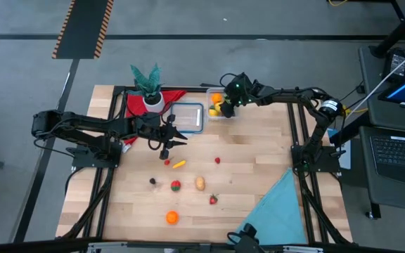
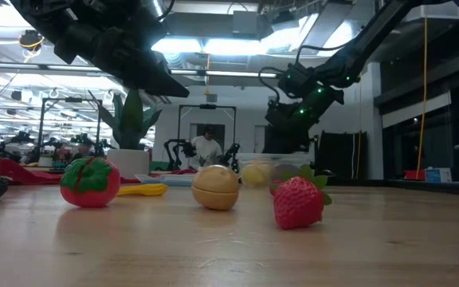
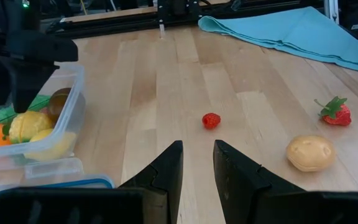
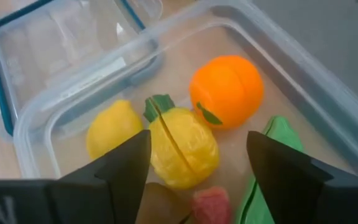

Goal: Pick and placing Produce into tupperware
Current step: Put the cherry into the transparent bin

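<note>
The clear tupperware [image 1: 213, 112] stands at the table's far side, right of centre. It holds an orange [image 4: 227, 90], a lemon [image 4: 112, 127], a yellow fruit with a green leaf [image 4: 185, 146], a red piece [image 4: 210, 205] and something green [image 4: 278, 134]. My right gripper [image 4: 197, 137] hangs open just above the tub, a finger on either side of the leafed yellow fruit, which lies on the tub's floor. My left gripper [image 3: 197, 155] hovers over mid-table, narrowly open with nothing between its fingers. Loose produce lies nearer the front: a potato [image 1: 200, 183], a strawberry [image 1: 213, 199], an orange [image 1: 171, 217].
A flat clear lid with a blue rim [image 1: 187, 118] lies left of the tub. A potted plant [image 1: 148, 88] stands on a red cloth [image 1: 136, 105] at the far left. A teal cloth [image 1: 276, 207] covers the near right corner. A person [image 2: 207, 147] stands far behind the table.
</note>
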Tool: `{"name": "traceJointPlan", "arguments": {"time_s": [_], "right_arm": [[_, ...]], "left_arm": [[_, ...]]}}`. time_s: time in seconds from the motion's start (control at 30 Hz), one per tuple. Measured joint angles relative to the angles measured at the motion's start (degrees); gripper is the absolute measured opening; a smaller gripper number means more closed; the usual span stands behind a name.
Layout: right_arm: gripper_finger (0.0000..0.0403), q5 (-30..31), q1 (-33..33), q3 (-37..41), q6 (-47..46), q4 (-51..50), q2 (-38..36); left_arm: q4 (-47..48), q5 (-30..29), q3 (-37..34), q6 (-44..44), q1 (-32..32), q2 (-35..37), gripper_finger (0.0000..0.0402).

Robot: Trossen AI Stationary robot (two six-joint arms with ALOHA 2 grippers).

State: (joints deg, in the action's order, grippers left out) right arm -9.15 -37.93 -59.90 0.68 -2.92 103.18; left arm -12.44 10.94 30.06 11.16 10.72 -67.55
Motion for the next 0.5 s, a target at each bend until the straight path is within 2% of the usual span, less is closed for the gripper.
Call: {"name": "traceJointPlan", "arguments": {"time_s": [0.1,0.2,0.3,0.5], "right_arm": [[0.0266,-0.12,0.0,0.04,-4.06,-0.41,-0.84],[0.0266,-3.35,0.05,0.04,-4.47,-0.46,-3.91],[0.0266,-5.61,0.35,0.04,-1.19,-0.9,-8.64],[0.0266,-5.51,3.93,2.25,4.18,-1.05,-19.28]], "left_arm": [[-0.05,0.0,0.0,-0.02,0.0,0.0,0.0082],[-0.24,-0.01,0.0,-0.11,0.01,0.0,0.0082],[-0.55,-0.03,0.0,-0.14,0.0,0.0,0.0082],[0.02,-0.03,0.0,-4.33,-0.01,0.02,0.0082]]}}
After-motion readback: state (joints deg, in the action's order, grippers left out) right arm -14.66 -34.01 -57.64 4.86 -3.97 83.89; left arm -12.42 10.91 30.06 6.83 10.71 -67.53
